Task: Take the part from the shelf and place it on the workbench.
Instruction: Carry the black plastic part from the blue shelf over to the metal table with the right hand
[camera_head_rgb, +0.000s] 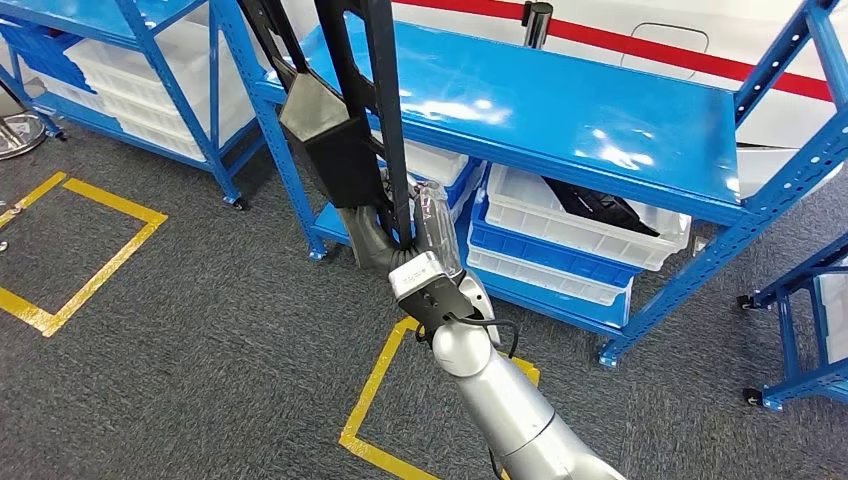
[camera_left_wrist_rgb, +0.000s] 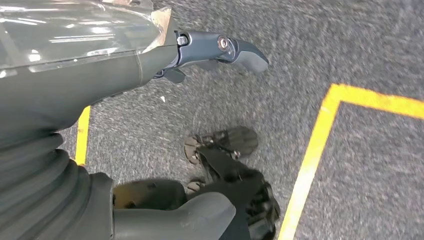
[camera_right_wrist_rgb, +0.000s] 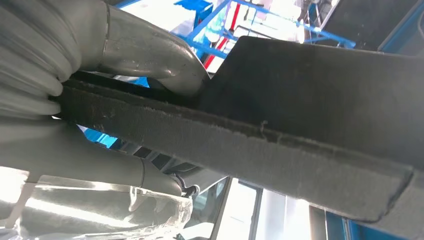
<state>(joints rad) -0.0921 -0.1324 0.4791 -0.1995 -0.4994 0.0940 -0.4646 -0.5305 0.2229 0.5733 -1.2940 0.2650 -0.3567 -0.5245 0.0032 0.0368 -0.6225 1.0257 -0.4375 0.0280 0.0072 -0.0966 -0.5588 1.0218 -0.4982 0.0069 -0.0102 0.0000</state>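
The right robot hand is clenched on the part — a long black felt-like panel, gripped at its near lower end with the thumb over one face, as the right wrist view shows. From that grip the part's long axis runs up and away, toward the far left, rising in front of the blue shelf. The part is clear of the shelf, carried in the air. The left robot hand hangs over the grey floor, released and holding nothing. No counter is visible, so the carry seems to have some way to go.
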